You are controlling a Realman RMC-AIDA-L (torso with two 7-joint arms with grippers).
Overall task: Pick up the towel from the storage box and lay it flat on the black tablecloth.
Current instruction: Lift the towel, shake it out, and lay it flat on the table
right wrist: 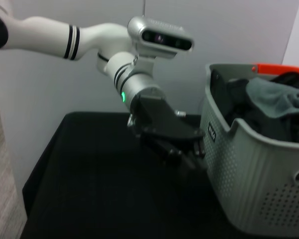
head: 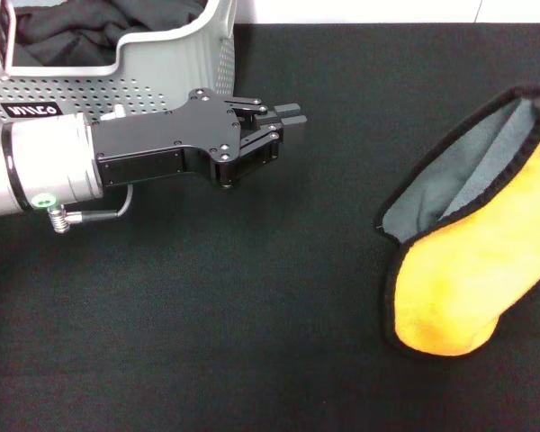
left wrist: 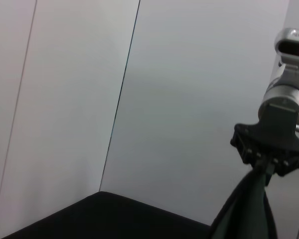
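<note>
At right of frame, right gripper [left wrist: 265, 172] clenched on hanging towel [head: 472, 261] over black tablecloth [head: 207, 315]; upper left, left gripper [head: 283, 117] closed beside storage box [head: 175, 63].

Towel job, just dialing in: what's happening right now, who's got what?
The right gripper is shut on the towel, holding it up by one edge so that it hangs over the right side of the black tablecloth, folded, grey inside and yellow out. It is not laid flat yet. The left gripper hovers empty above the cloth just in front of the storage box, which holds other dark fabric.
</note>
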